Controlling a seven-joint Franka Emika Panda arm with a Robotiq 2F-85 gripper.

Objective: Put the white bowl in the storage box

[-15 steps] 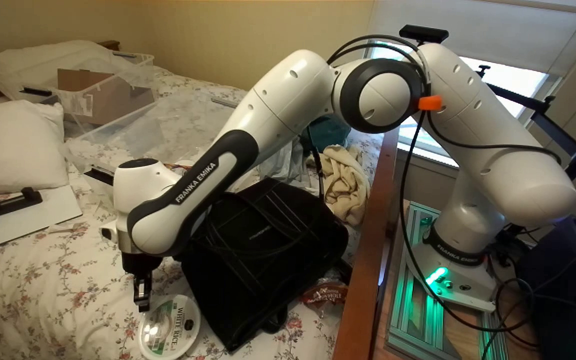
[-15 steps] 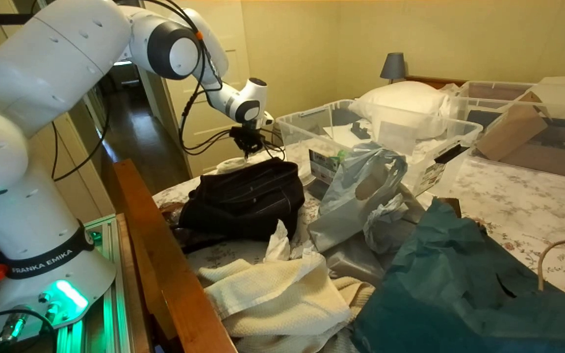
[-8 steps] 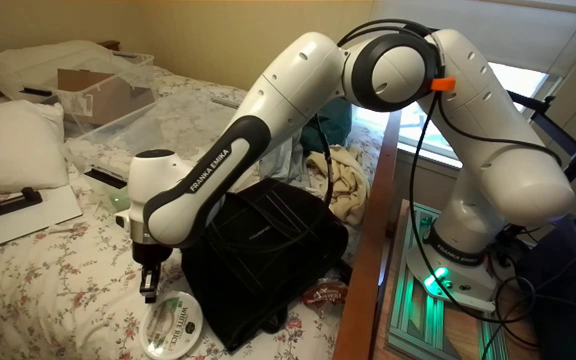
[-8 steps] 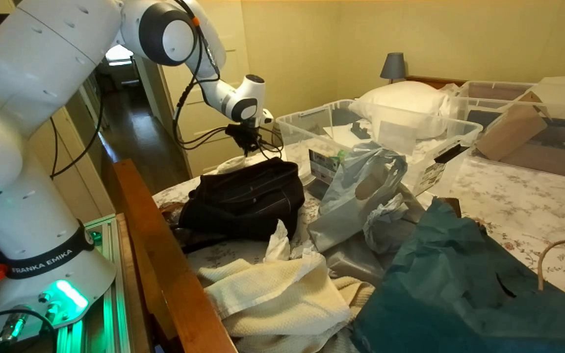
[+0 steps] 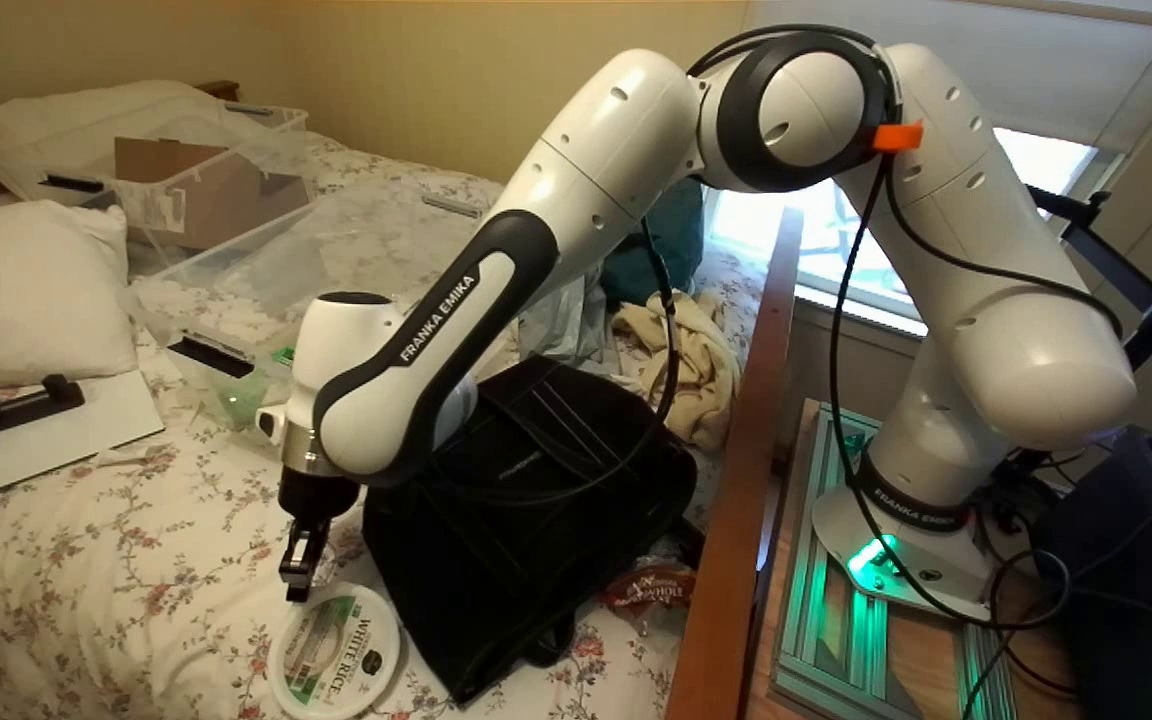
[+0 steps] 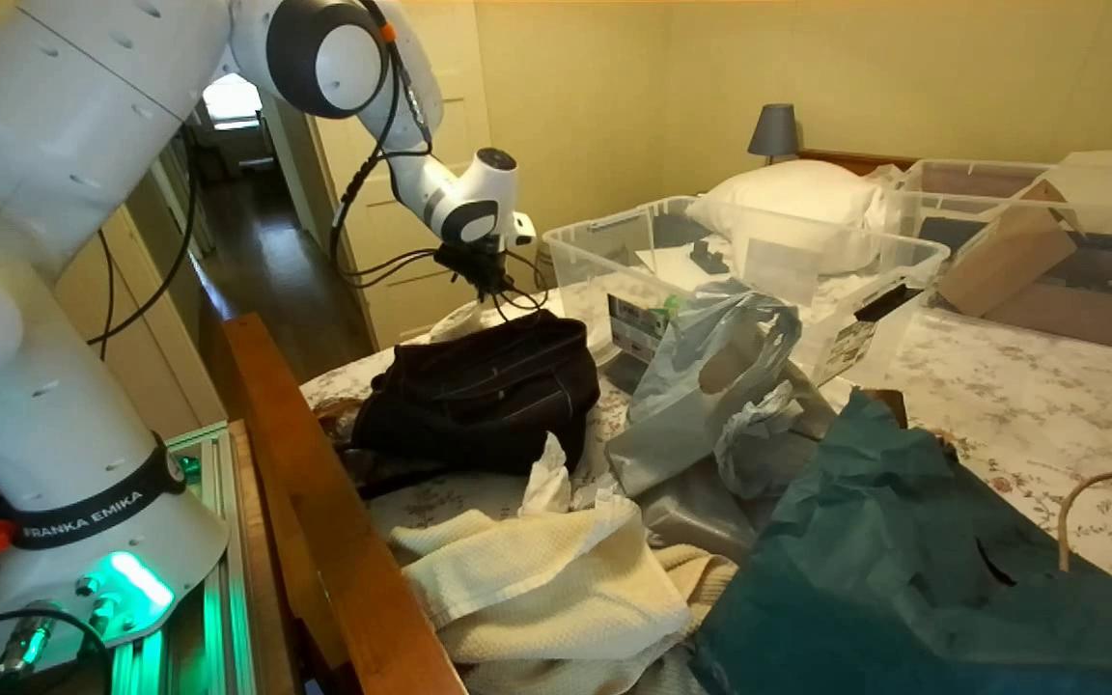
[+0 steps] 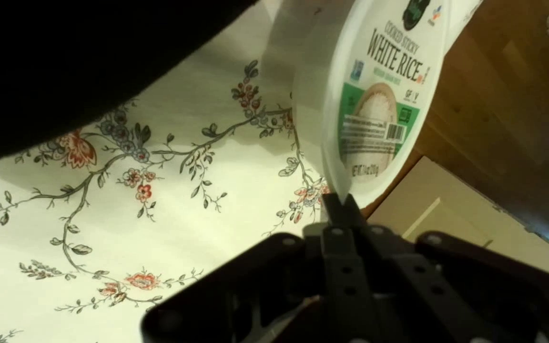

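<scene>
The white bowl (image 5: 336,652) is round, with a green and white rice label on its top. It hangs tilted from my gripper (image 5: 298,590) beside the black bag, over the bed's near edge. In the wrist view, my gripper (image 7: 343,205) is shut on the rim of the bowl (image 7: 384,95). In an exterior view the bowl (image 6: 456,324) is mostly hidden behind the black bag. The storage box is a clear plastic bin (image 6: 865,338) beyond the bag; it also shows, partly behind the arm, in an exterior view (image 5: 206,350).
The black bag (image 5: 526,490) lies between gripper and bed frame (image 5: 736,480). Grey plastic bags (image 6: 710,386) stand against the storage box. A second clear bin holds a brown cardboard box (image 5: 196,195). A cream blanket (image 6: 556,579) and teal bag (image 6: 903,579) lie nearby.
The arm's elbow has risen and the gripper has drawn back slightly up and toward the base. The bowl has moved with the fingertips, and its tilt has shifted.
</scene>
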